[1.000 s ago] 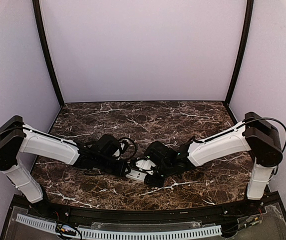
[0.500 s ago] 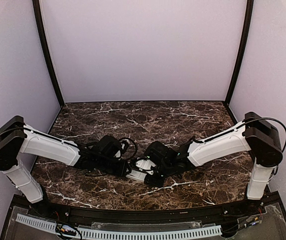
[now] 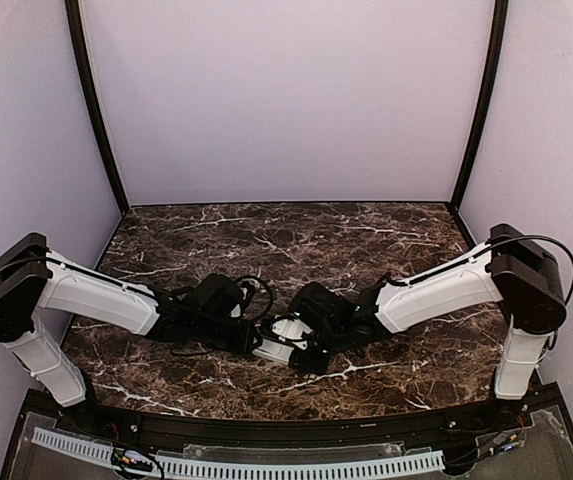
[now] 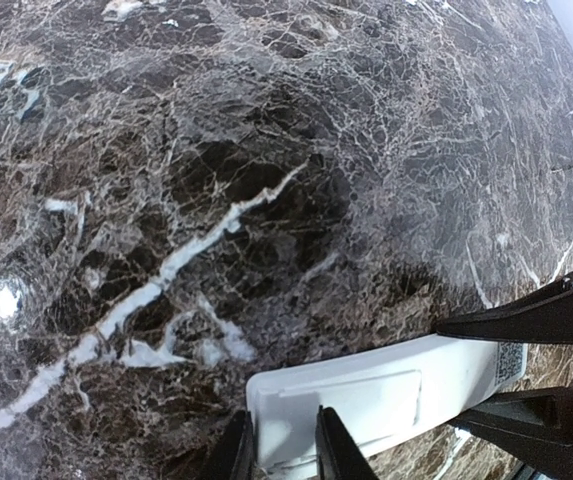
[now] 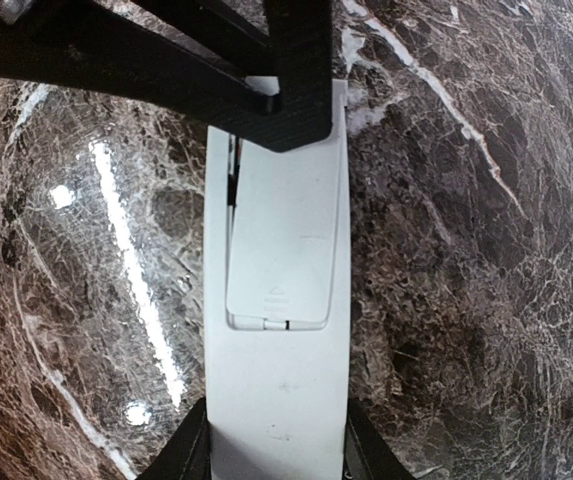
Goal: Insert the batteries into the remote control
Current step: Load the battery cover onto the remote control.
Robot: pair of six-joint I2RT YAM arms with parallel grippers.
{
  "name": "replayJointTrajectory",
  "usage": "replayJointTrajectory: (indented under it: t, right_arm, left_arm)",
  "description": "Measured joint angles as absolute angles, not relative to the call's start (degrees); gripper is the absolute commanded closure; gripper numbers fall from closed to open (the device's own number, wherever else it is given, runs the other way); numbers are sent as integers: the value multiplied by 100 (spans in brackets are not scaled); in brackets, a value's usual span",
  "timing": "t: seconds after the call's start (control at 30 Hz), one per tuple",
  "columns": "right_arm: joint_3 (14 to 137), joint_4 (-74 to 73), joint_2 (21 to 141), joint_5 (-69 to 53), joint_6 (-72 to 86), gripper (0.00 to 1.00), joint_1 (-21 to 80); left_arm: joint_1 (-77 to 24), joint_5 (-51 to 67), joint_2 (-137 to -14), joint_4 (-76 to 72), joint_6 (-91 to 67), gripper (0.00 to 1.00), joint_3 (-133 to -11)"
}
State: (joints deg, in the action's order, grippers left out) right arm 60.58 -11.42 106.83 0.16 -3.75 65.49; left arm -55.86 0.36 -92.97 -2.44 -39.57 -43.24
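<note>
Both arms stretch low and inward to meet at the remote control (image 5: 276, 330), near the front middle of the counter (image 3: 266, 235).

The remote is a slim white bar, turned back side up so its battery cover (image 5: 278, 230) shows, with a thin dark gap along one long edge of the cover. The right gripper (image 5: 276, 455) is clenched on one end, a finger against each long side. The left gripper (image 4: 281, 432) sits at the other end, its fingers drawn near together and one lying over the back face. I cannot tell whether it clamps the remote, nor whether the remote rests on the dark veined marble or hangs just above it. Pale walls (image 3: 286, 100) close in the counter.
</note>
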Motion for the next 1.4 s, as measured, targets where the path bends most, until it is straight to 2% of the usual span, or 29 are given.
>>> replayJointTrajectory:
  t: [0.53,0.93,1.4]
  right_arm:
    - [6058,-1142,10683,47,-375,81,6565]
    - [6058,-1142,10683,49,-373,82,6565]
    - [6058,-1142,10683,49,-357,82,6563]
  left_arm:
    - [-5649,12,-9201,-281,-4077,78,-4195]
    - [-5653,-158,-9332,-296,-4025,84,-4316]
    - [-5808,-443,-9282,-353,-4160,84,-4248]
